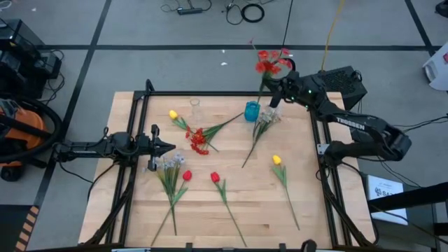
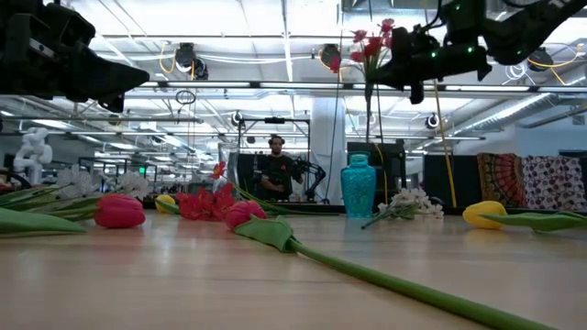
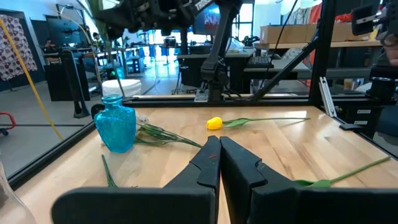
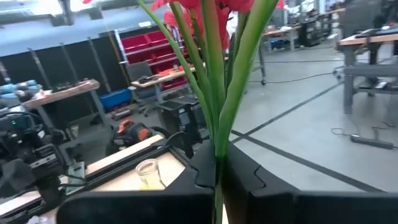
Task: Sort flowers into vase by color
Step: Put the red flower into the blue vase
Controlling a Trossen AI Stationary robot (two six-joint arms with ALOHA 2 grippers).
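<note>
My right gripper (image 1: 271, 89) is over the table's far edge, shut on a red flower (image 1: 269, 63) whose blossoms (image 2: 371, 41) stand above it. The stem's lower end (image 2: 369, 105) hangs over the blue vase (image 1: 252, 110). A clear glass vase (image 1: 195, 106) stands to the left of the blue one. Lying flat on the table are yellow tulips (image 1: 173, 114) (image 1: 277, 159), a red spray (image 1: 198, 140), white sprays (image 1: 266, 120) (image 1: 170, 162) and red tulips (image 1: 187, 175) (image 1: 215, 178). My left gripper (image 1: 168, 147) waits shut at the table's left. My right gripper pinches the red flower's green stems and leaves (image 4: 217, 146) between its two fingers, below the blossoms. The fingers lie level, coming from the table's right and across the stem. The flower is upright and lifted clear, blossoms up, its lower end hanging free above the blue vase.
Black frame rails (image 1: 210, 94) run along the table's far, left and right edges. The near half of the wooden tabletop (image 1: 210, 224) shows bare wood between the stems. An orange vacuum (image 1: 17, 129) stands on the floor to the left. A person (image 2: 275, 170) sits in the room behind.
</note>
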